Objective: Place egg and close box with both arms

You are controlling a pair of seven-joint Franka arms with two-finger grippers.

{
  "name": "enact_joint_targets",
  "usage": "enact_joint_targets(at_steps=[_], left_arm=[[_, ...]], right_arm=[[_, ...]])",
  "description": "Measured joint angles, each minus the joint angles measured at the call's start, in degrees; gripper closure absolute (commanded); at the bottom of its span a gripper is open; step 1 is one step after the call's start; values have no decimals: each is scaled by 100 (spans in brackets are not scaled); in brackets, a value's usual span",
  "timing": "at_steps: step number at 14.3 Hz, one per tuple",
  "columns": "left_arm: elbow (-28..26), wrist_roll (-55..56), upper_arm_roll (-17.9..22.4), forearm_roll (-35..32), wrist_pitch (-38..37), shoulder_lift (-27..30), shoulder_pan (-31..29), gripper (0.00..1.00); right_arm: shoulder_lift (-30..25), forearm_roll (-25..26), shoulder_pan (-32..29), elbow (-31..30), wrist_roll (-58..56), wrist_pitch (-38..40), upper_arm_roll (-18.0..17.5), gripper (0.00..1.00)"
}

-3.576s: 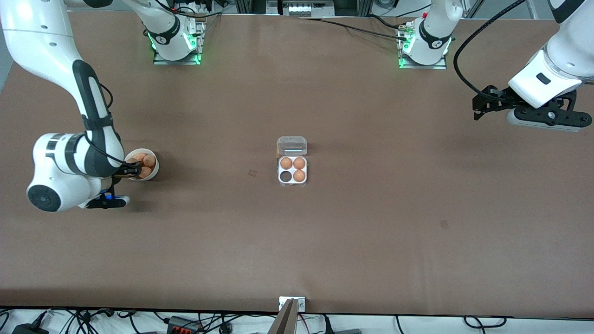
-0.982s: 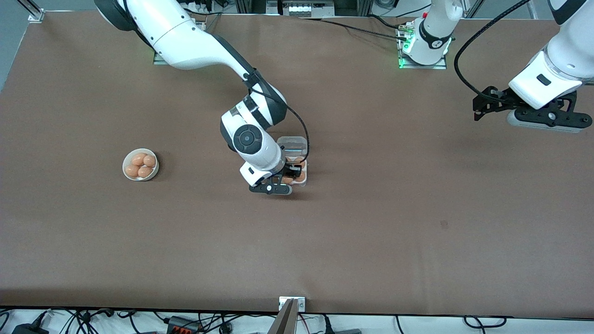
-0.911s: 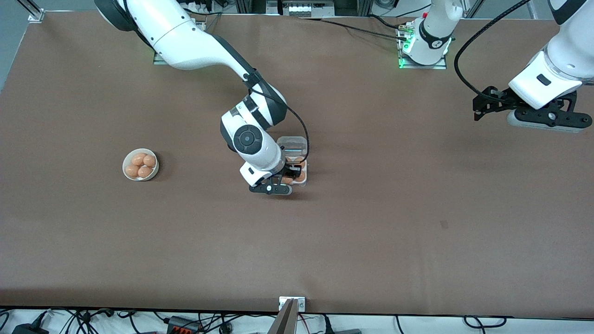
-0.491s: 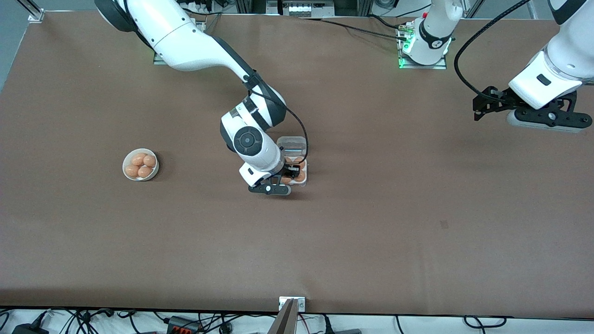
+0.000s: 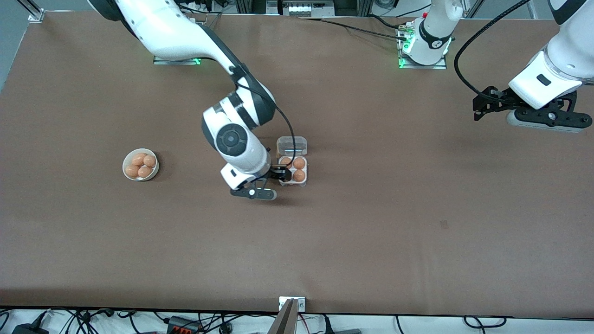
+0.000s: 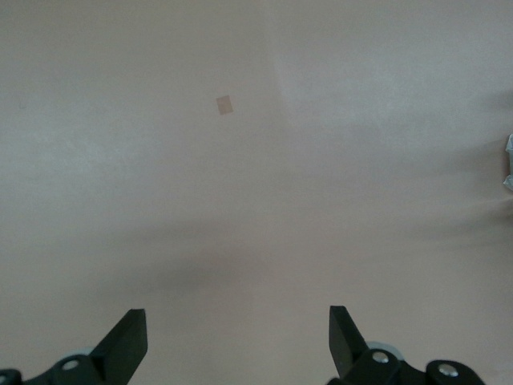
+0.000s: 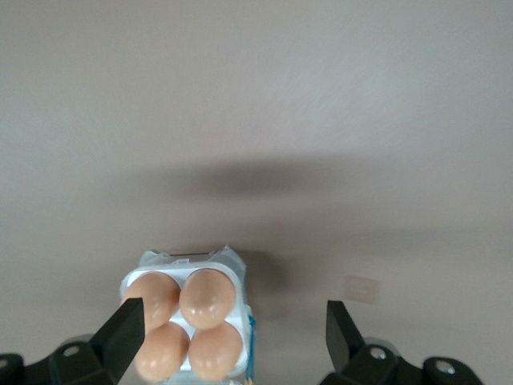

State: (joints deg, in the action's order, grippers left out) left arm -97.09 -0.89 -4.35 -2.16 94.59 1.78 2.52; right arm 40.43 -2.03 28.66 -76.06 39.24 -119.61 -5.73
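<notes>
With its lid (image 5: 292, 146) thrown back toward the robots' bases, the box (image 5: 293, 170) sits mid-bench (image 5: 371, 222), all four cells filled in the right wrist view. Each egg (image 7: 210, 298) there stands on end, its long axis upright. Beside the box, at the corner toward the right arm's end, the right pincer (image 5: 274, 177) hangs with fingers apart, holding nothing. Over bare bench at its own end, the left pincer (image 6: 237, 343) waits, also spread wide. A bowl (image 5: 140, 164) of eggs sits toward the right arm's end.
</notes>
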Motion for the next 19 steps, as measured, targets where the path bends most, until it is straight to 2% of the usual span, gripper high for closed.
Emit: enact_joint_targets(at_steps=[3, 6, 10, 13, 15, 18, 19], left_arm=[[1, 1, -8, 0, 0, 0, 0, 0], [2, 38, -22, 0, 0, 0, 12, 0], [2, 54, -25, 0, -115, -6, 12, 0], [-1, 54, -37, 0, -598, -119, 50, 0], [-1, 54, -46, 0, -741, -266, 72, 0], [40, 54, -47, 0, -821, -465, 76, 0], [129, 54, -46, 0, -895, -544, 74, 10]], right_arm=[[-748, 95, -11, 40, -520, 815, 440, 0], [-1302, 102, -29, 37, -1221, 1550, 1056, 0], [-1875, 103, -159, 33, -1975, 2062, 1778, 0], [-2141, 113, -298, 28, -2016, 2187, 2039, 0], [-2294, 114, -805, 23, -2215, 2216, 1870, 0], [-2516, 117, -2278, 21, -2813, 2335, 937, 0], [-2579, 116, -2606, 21, -3121, 2440, 800, 0]])
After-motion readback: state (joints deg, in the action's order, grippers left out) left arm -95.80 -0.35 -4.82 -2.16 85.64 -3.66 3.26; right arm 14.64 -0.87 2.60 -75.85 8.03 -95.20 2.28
